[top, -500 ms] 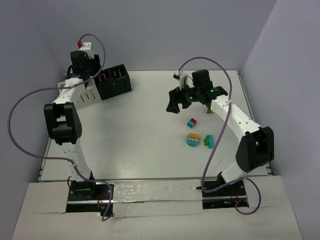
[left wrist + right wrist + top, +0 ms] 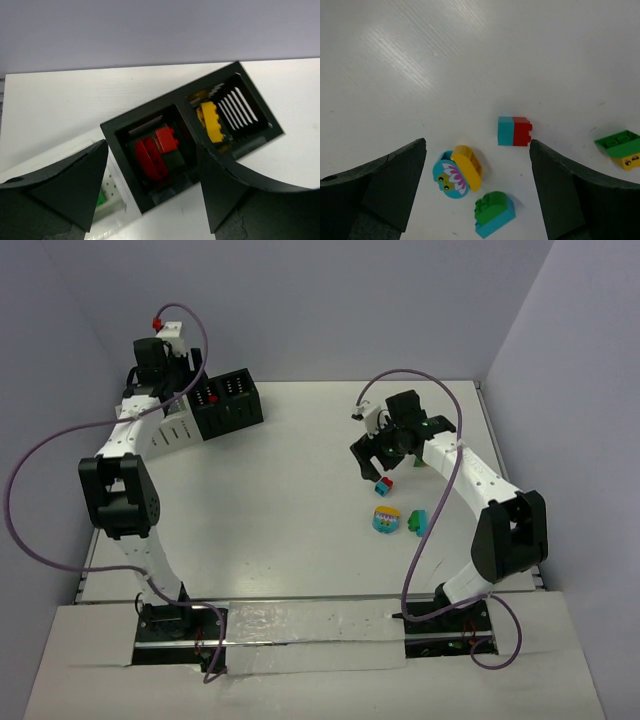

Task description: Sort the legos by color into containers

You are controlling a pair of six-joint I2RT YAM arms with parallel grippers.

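Black container (image 2: 120, 150): at the far left of the counter (image 2: 60, 100); I see red legos (image 2: 150, 159) in one recess and a yellow lego (image 2: 212, 122) in the next.
Left claw (image 2: 153, 144): hangs over that box, jaws apart, gripping nothing.
Right claw (image 2: 477, 141): jaws wide, empty, above the blue-and-red lego (image 2: 514, 131).
Nearby: a round cyan-yellow piece (image 2: 457, 172), a green-teal brick (image 2: 494, 214) and a green-yellow brick (image 2: 620, 147) lie on the counter.

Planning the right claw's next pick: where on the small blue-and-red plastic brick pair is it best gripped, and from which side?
Probably from straight above, pinching the blue-and-red brick pair across the two smooth faces spanning both colours. It lies flat with bare white table around it, and its red end is studded.
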